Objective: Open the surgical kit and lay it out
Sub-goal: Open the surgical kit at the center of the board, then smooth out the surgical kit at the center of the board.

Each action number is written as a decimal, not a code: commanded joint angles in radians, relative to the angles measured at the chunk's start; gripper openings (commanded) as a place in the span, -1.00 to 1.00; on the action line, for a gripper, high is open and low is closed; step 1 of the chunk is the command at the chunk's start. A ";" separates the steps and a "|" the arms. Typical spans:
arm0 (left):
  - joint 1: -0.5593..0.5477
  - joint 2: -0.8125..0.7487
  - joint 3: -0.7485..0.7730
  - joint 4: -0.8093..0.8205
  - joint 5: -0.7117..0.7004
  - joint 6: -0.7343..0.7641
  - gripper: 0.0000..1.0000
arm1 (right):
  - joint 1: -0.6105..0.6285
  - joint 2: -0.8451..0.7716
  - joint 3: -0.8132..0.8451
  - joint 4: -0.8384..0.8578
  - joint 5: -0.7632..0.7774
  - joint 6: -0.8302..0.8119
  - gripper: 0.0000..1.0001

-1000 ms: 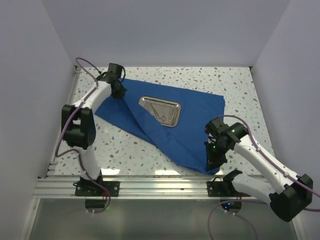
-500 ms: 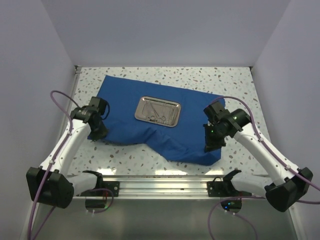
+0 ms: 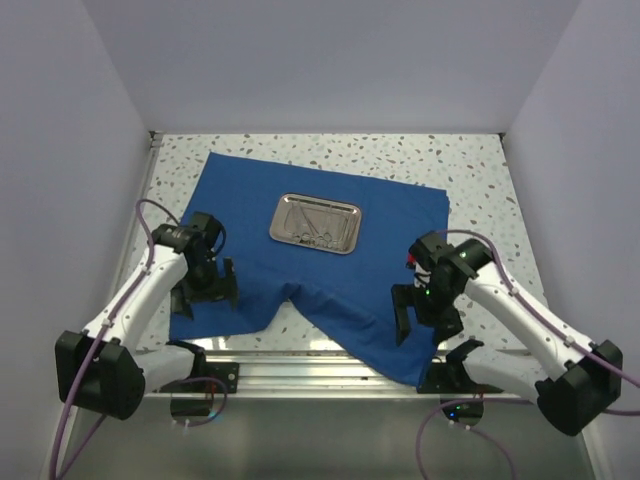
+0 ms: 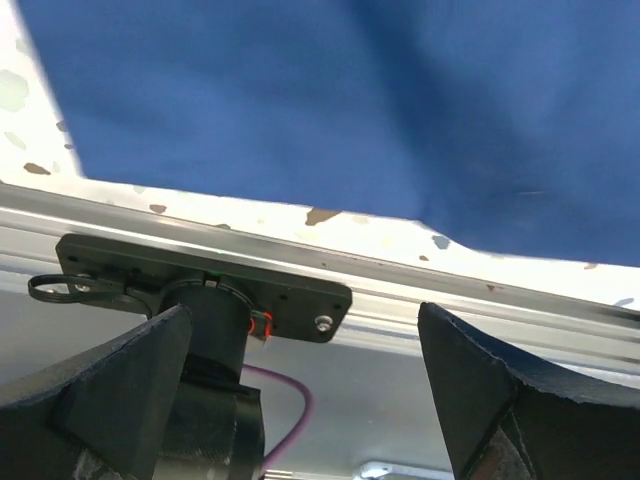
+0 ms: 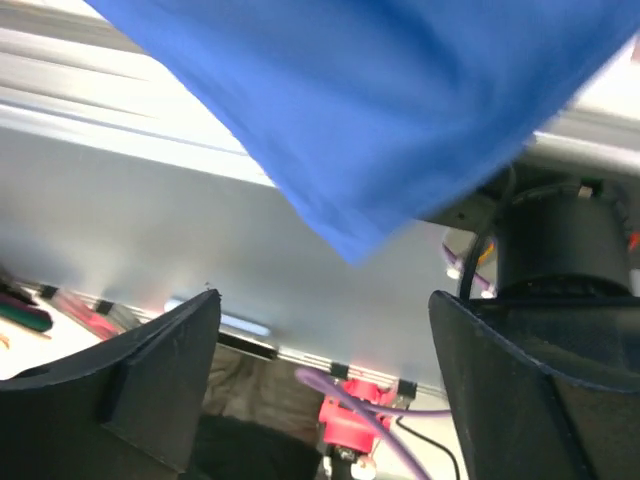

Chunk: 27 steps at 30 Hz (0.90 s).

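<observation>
The surgical kit's royal-blue cloth (image 3: 300,200) lies spread over the speckled table. A shiny steel tray (image 3: 317,222) sits at its middle with thin silver instruments (image 3: 318,232) in it. My left gripper (image 3: 206,290) stands open over the cloth's near left corner and holds nothing. My right gripper (image 3: 421,322) is open above the near right corner (image 3: 408,360), which hangs over the front rail. In the left wrist view the cloth (image 4: 330,100) lies beyond the open gripper (image 4: 305,395). In the right wrist view the hanging cloth corner (image 5: 390,130) is above the open gripper (image 5: 320,385).
An aluminium rail (image 3: 320,368) runs along the table's near edge, with both arm bases (image 3: 195,378) bolted to it. White walls close in the left, right and back sides. Purple cables (image 3: 150,215) loop from the arms.
Both grippers have opened and let go of the cloth. The left arm moved toward the near edge, drawing the cloth's near left corner forward; its fold over the tray is gone.
</observation>
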 commanded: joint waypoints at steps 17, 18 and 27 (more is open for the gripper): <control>0.303 0.756 0.696 0.545 -0.036 0.009 0.99 | -0.606 0.759 0.714 0.291 0.257 0.048 0.97; 0.319 0.784 0.711 0.571 -0.037 0.004 0.99 | -0.616 0.785 0.720 0.341 0.250 0.064 0.97; 0.400 1.027 0.883 0.757 0.001 0.006 0.99 | -0.678 1.049 0.849 0.460 0.337 0.104 0.95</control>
